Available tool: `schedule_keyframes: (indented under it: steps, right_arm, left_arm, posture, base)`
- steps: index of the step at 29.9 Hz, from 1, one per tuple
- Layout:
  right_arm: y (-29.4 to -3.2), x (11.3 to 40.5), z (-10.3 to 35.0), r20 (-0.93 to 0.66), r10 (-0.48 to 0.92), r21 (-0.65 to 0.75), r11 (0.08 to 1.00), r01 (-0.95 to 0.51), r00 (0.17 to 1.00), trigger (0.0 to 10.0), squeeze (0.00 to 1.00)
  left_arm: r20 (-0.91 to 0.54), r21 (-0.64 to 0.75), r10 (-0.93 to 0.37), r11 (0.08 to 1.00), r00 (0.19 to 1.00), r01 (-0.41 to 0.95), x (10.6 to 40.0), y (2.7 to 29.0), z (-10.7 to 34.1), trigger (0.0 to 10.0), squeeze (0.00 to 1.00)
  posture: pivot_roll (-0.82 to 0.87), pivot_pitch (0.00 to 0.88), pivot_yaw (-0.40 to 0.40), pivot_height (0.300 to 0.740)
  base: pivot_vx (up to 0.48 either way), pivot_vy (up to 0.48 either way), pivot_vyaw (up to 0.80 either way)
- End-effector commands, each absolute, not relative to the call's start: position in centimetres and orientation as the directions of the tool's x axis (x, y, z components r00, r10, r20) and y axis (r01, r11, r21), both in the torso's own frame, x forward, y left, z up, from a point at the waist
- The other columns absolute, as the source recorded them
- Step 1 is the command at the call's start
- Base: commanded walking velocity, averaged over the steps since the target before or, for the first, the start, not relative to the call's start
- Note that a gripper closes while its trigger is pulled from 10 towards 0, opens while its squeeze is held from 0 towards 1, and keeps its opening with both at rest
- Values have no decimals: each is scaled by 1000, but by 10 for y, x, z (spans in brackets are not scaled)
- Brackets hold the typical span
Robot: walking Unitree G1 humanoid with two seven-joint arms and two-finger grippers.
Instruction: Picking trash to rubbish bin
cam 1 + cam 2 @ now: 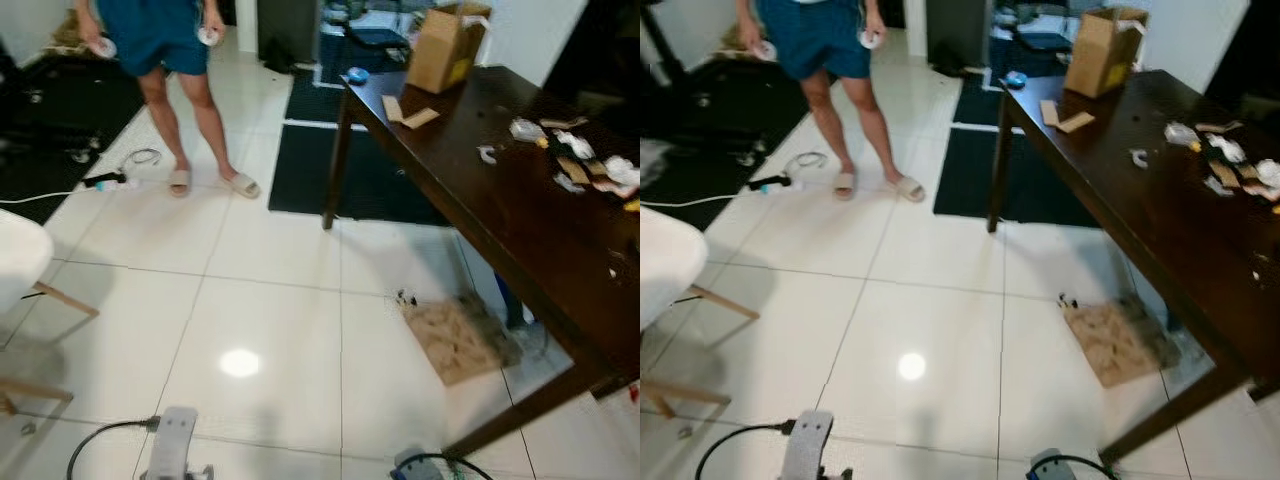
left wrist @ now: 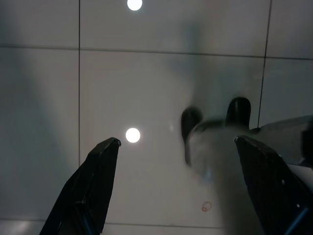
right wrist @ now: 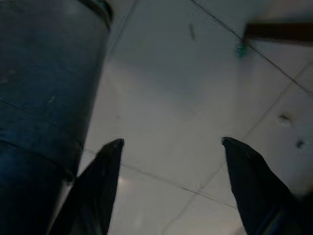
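Left gripper (image 2: 176, 147): fingers spread wide, empty, hanging over pale floor tile; arm moving; a blurred grey shape, probably part of the robot itself, lies beside one finger.
Right gripper (image 3: 171, 147): fingers spread wide, empty, pointing at floor; a dark cylinder (image 3: 44, 83) close beside one finger, identity unclear.
Floor (image 1: 270, 340): glossy white tile with a lamp reflection; a flat brown cardboard piece (image 1: 455, 340) lies near the right, under the worktop edge, small dark bits just beside its far corner.
Worktop (image 1: 500, 190): dark wood, running from near right to far centre; trash (image 1: 580, 165), a scatter of crumpled wrappers and paper scraps, sits toward its right side; two cardboard scraps (image 1: 408, 112) and an open box (image 1: 447, 45) at the far end.
Person (image 1: 175, 60): standing far left in sandals, a controller in each hand; cable (image 1: 60, 190) on the floor beside them.
Chair (image 1: 20, 270): white, near left.
Bin: not identified in these views.
Step in hand, by judgement: approach, nothing grasped yet. To do it well: turn right and square up to the worktop before reaching; take one scrap at a time with the right gripper, closing across the crumpled bulk; keep feet off the floor cardboard; locate the bin before carrying.
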State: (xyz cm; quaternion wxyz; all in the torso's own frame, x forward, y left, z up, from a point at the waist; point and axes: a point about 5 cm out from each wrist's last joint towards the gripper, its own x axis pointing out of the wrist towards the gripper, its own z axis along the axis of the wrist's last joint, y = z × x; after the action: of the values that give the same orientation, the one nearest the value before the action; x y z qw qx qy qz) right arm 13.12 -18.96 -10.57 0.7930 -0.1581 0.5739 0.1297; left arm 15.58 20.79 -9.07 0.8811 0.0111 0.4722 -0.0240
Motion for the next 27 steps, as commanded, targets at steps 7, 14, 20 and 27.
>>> schedule_keyframes:
  steps: [7,14,20,27]
  right_arm:
    - [-185,125,-108,-952,58,-65,922,-382,300,10000,0]
    - [-189,124,-108,-952,61,-59,925,-374,301,10000,0]
    - [-195,123,-107,-953,52,-69,923,-379,300,10000,0]
    - [-189,127,-107,-951,59,-68,919,-390,305,10000,0]
  left_arm:
    - [-841,-19,-47,998,538,57,152,204,-93,10000,0]
    - [-841,-20,-48,998,539,57,151,204,-93,10000,0]
    - [-841,-22,-49,998,539,56,151,204,-93,10000,0]
    - [-842,-25,-51,998,538,56,150,203,-94,10000,0]
  posture:
    - [125,83,-37,740]
    - [124,85,-35,740]
    - [124,88,-38,740]
    - [126,85,-42,740]
  base:
    - [0,-465,0]
    - [0,-463,0]
    - [0,-463,0]
    - [0,-463,0]
